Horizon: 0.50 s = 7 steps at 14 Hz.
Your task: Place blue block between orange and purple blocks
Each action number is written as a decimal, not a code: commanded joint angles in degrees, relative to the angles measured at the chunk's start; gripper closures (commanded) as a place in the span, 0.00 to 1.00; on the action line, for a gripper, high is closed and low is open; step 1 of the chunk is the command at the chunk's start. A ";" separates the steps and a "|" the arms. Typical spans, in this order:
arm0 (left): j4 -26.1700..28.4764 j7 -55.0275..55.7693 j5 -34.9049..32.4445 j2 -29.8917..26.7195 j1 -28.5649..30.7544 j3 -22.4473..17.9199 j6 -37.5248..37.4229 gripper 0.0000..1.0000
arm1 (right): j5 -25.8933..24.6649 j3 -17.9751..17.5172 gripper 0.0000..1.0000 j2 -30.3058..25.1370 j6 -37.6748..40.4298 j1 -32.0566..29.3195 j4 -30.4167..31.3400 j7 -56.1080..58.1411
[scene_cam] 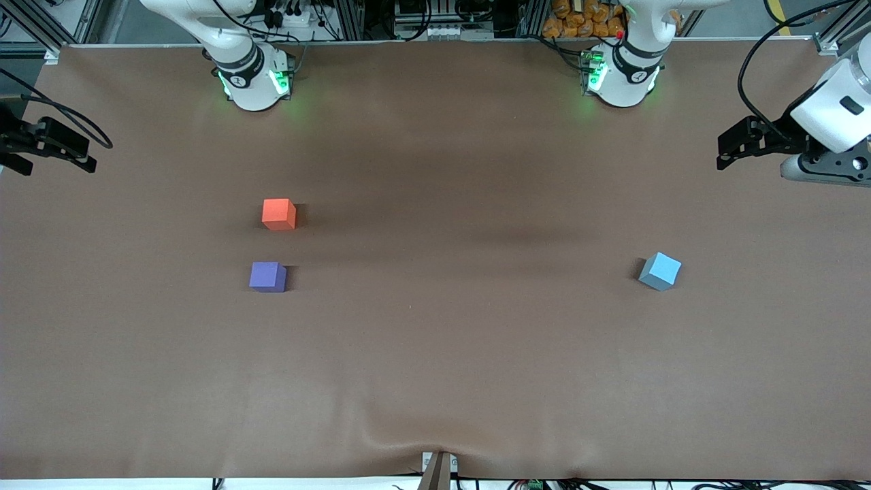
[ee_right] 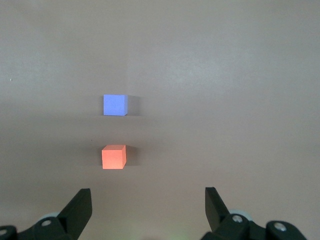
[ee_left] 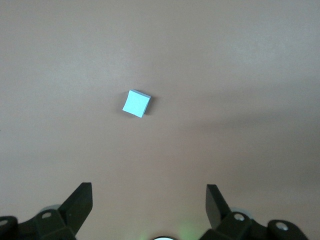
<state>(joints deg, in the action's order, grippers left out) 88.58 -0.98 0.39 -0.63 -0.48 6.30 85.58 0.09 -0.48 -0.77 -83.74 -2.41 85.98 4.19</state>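
Note:
The blue block [scene_cam: 660, 271] lies on the brown table toward the left arm's end, turned at an angle; it also shows in the left wrist view [ee_left: 136, 103]. The orange block [scene_cam: 279, 214] and the purple block [scene_cam: 267, 277] lie toward the right arm's end, the purple one nearer the front camera, with a gap of about one cube's width between them. Both show in the right wrist view, orange [ee_right: 114, 157] and purple [ee_right: 115, 105]. My left gripper [scene_cam: 722, 151] [ee_left: 149, 192] is open and empty, high over its end of the table. My right gripper [scene_cam: 90, 155] [ee_right: 148, 196] is open and empty, high over its end.
The arm bases [scene_cam: 252, 82] [scene_cam: 622, 78] stand along the table's edge farthest from the front camera. The brown table cover [scene_cam: 435, 340] has a wrinkle by a mount [scene_cam: 439, 469] at the edge nearest that camera. Bare cover lies between the block pair and the blue block.

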 commanded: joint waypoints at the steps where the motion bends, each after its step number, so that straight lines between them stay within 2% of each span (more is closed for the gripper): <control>1: -0.69 -0.96 -0.47 0.28 0.66 0.73 -0.33 0.00 | 0.09 -0.93 0.00 0.51 0.33 -1.28 -0.99 0.82; 4: -0.96 -0.08 -3.35 0.89 0.04 0.91 -0.42 0.00 | 0.09 -0.93 0.00 0.51 0.33 -1.19 -0.99 0.82; 7: -0.96 0.27 -3.90 7.19 1.01 1.00 -0.24 0.00 | 0.17 -0.93 0.00 0.60 0.07 -0.93 -0.99 0.82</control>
<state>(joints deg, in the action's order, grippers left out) 88.81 -0.95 -2.30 1.36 -0.44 6.71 85.50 0.10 -0.49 -0.76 -83.75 -2.41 85.98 4.19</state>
